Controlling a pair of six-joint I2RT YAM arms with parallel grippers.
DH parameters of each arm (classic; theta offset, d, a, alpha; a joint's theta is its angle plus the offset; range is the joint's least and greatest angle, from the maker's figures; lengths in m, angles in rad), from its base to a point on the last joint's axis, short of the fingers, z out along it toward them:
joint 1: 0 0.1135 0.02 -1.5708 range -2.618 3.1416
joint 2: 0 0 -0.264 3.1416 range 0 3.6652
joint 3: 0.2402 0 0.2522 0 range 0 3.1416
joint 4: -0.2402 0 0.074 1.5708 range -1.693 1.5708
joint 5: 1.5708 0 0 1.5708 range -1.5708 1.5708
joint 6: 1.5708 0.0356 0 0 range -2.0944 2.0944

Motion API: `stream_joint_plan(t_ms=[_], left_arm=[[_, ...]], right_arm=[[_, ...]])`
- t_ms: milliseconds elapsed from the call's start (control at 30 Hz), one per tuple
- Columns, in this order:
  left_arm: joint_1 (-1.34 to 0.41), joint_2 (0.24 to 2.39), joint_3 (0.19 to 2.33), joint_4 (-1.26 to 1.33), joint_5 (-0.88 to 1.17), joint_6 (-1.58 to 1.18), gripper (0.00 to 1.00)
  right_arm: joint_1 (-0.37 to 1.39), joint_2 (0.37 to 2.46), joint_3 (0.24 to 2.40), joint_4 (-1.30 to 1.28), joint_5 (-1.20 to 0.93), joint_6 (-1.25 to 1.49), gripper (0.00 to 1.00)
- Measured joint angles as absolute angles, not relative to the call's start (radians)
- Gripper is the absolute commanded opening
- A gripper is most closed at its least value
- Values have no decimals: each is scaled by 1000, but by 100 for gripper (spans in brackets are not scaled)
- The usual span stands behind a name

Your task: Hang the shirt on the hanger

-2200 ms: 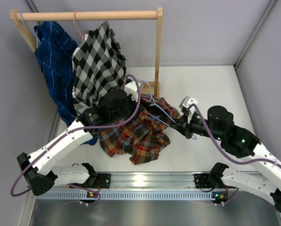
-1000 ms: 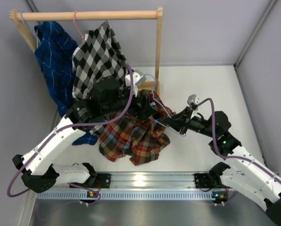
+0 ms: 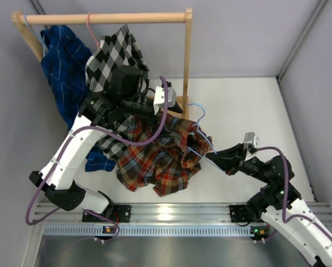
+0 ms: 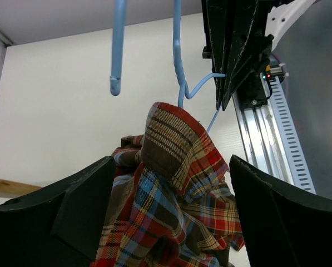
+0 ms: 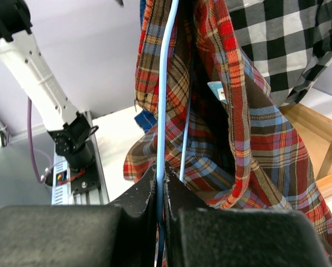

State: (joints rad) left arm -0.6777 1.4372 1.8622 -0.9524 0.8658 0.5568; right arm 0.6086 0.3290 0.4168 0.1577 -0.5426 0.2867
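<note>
The plaid shirt (image 3: 160, 158) hangs bunched between the arms over the white table (image 3: 249, 105). It is draped partly on the light-blue hanger (image 3: 198, 105), whose hook sticks up above the cloth. My right gripper (image 3: 211, 158) is shut on the hanger's wire (image 5: 164, 83), with the shirt (image 5: 227, 128) hanging just beyond it. My left gripper (image 3: 157, 114) hovers over the shirt's top. Its jaws stand wide apart and a peak of the shirt (image 4: 177, 150) rises between them, apart from both pads. The hanger's hook (image 4: 117, 55) and the right gripper (image 4: 224, 94) show past that peak.
A wooden rack (image 3: 187, 55) stands at the back, carrying a black-and-white checked shirt (image 3: 118, 61) on a pink hanger (image 3: 90, 25) and a dark blue shirt (image 3: 65, 61). The left arm sits close against the checked shirt. A metal rail (image 3: 166, 214) runs along the near edge.
The right gripper has barely moved, and the shirt is bunched much as before. The left gripper has lifted off the shirt and drawn back toward the rack.
</note>
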Motion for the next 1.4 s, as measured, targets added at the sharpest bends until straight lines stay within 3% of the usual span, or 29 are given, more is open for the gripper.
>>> stream_joint_plan(t_ms=[200, 367, 433, 700, 800, 833, 933, 967, 1033, 1100, 1133, 1167, 1400], left_arm=[[-659, 1445, 1873, -974, 970, 551, 93], [-659, 1463, 1872, -990, 983, 542, 84], [-659, 1464, 1865, -996, 982, 538, 70], [-659, 1457, 1798, -1031, 984, 564, 65], [-659, 1448, 1787, -1045, 983, 570, 34], [-659, 1445, 1787, -1045, 983, 577, 31], [-659, 1439, 1787, -1048, 997, 583, 39], [-659, 1438, 1787, -1049, 1005, 584, 48], [-659, 1438, 1787, -1048, 1021, 586, 50], [-659, 1438, 1787, -1050, 1036, 586, 35], [-659, 1438, 1787, -1050, 1040, 583, 23], [-659, 1438, 1787, -1051, 1048, 581, 3], [-659, 1430, 1787, -1057, 1103, 613, 0]], right_arm=[[609, 342, 417, 147, -594, 261, 0], [609, 368, 427, 121, -632, 241, 0], [609, 373, 439, 108, -640, 227, 0], [609, 402, 513, 50, -665, 175, 0], [609, 403, 513, 39, -676, 166, 0], [609, 403, 513, 36, -681, 165, 0], [609, 403, 513, 36, -701, 164, 0], [609, 403, 513, 36, -710, 163, 0], [609, 408, 517, 33, -728, 159, 0], [609, 414, 527, 28, -740, 157, 0], [609, 416, 534, 24, -744, 156, 0], [609, 417, 543, 18, -744, 154, 0], [608, 448, 618, -59, -736, 115, 0]])
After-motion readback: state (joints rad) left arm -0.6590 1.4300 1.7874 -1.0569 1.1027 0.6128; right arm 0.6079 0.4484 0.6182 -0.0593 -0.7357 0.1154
